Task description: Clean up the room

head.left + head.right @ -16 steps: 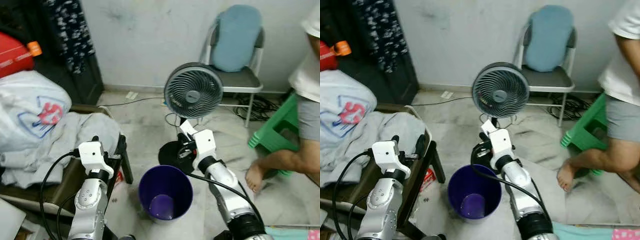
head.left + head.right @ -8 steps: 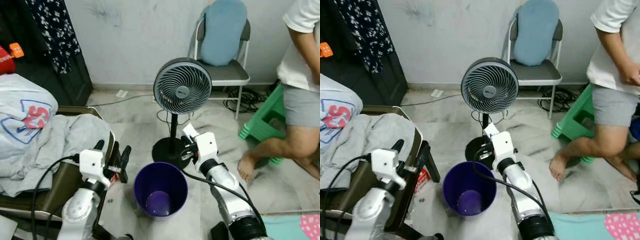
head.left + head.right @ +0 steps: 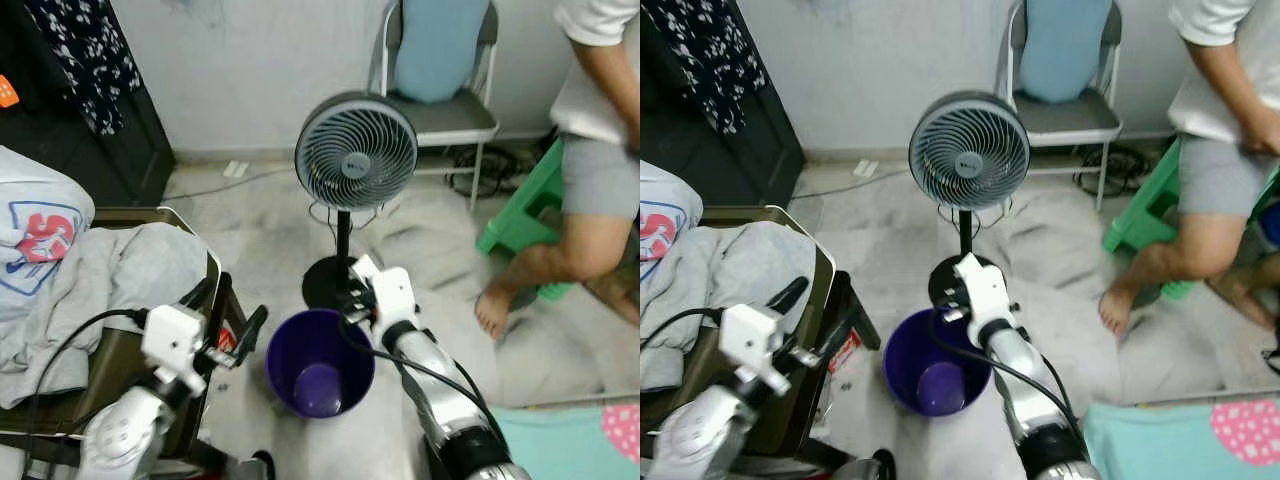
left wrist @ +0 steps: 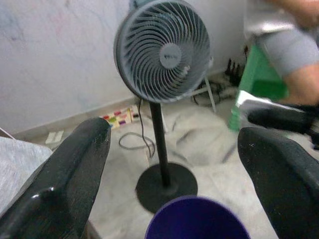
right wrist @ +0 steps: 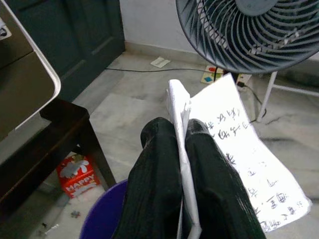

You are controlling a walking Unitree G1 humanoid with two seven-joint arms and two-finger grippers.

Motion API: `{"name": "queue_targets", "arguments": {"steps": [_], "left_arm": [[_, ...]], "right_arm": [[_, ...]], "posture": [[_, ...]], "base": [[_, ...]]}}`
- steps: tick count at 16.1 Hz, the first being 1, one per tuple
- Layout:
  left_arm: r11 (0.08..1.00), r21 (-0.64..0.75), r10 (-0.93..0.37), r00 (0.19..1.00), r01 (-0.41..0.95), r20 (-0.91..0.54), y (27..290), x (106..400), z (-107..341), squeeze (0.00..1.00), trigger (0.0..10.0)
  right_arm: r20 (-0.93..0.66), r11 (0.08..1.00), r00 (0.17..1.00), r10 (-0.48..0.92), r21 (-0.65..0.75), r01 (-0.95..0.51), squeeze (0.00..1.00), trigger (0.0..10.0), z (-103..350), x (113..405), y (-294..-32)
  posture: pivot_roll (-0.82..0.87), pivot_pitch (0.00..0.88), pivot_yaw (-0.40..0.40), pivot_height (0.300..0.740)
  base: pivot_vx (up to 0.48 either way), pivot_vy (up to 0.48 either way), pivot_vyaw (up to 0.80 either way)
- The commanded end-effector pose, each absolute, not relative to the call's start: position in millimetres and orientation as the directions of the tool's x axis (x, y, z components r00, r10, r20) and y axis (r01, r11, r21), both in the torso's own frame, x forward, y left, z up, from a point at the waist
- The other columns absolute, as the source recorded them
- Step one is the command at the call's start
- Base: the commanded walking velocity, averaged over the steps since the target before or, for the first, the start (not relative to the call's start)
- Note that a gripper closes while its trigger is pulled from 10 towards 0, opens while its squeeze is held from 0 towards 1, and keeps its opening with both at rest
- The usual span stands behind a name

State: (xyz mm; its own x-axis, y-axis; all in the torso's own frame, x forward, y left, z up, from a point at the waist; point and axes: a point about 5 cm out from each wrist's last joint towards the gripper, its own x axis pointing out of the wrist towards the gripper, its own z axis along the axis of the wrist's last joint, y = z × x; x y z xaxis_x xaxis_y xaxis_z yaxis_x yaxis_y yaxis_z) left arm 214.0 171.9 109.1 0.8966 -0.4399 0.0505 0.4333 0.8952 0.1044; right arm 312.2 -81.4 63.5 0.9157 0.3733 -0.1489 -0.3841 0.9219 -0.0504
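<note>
A purple bin [image 3: 320,362] stands on the floor between my two arms, with nothing in it. My right gripper [image 5: 178,128] is shut on a white sheet of paper [image 5: 234,149] with handwriting on it, just above the bin's far right rim [image 3: 356,296]. Beside the bin's left edge hangs my left gripper [image 4: 174,132], open with nothing between its fingers and facing the fan.
A grey standing fan [image 3: 355,152] rises right behind the bin. A grey clothes pile [image 3: 100,290] lies on a low table at left. A red packet [image 5: 75,174] lies under that table. A chair [image 3: 440,110], a green stool [image 3: 525,215] and a person [image 3: 600,120] are at back right.
The camera has shifted and tilted down. My right gripper with the paper now sits closer to the bin's rim. The left gripper has moved a little and turned. The person has stayed in about the same place.
</note>
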Motion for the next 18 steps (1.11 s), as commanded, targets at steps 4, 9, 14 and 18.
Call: {"name": "queue_targets", "arguments": {"steps": [4, 9, 14, 18], "left_arm": [[0.901, 0.119, -0.422, 0.906, 0.416, 0.024, 182.6, 196.2, 123.9, 0.00, 10.0], [0.908, 0.115, -0.402, 0.915, 0.402, -0.022, 190.4, 176.3, 134.9, 0.00, 10.0], [0.905, 0.107, -0.409, 0.911, 0.412, -0.051, 193.1, 178.1, 137.5, 0.00, 10.0], [0.906, 0.100, -0.406, 0.912, 0.411, -0.061, 190.6, 180.8, 136.1, 0.00, 10.0]], "right_arm": [[-0.219, 0.920, 0.905, 0.364, -0.065, -0.386, 0.00, 10.0, 61.6, 322.2, -60.3], [-0.361, 0.951, 0.893, 0.268, -0.049, -0.305, 0.00, 10.0, 40.3, 322.9, -64.4], [-0.325, 0.967, 0.920, 0.220, -0.052, -0.250, 0.00, 10.0, 48.4, 333.0, -73.2], [-0.210, 0.974, 0.954, 0.216, -0.016, -0.224, 0.00, 10.0, 70.5, 345.1, -71.1]], "posture": [[0.26, 0.325, 0.103, 0.740], [0.32, 0.375, 0.126, 0.740], [0.33, 0.396, 0.150, 0.740], [0.32, 0.400, 0.154, 0.740]], "base": [[0.000, 0.000, 0.00], [0.000, 0.000, 0.00], [0.000, 0.000, 0.00], [0.000, 0.000, 0.00]]}}
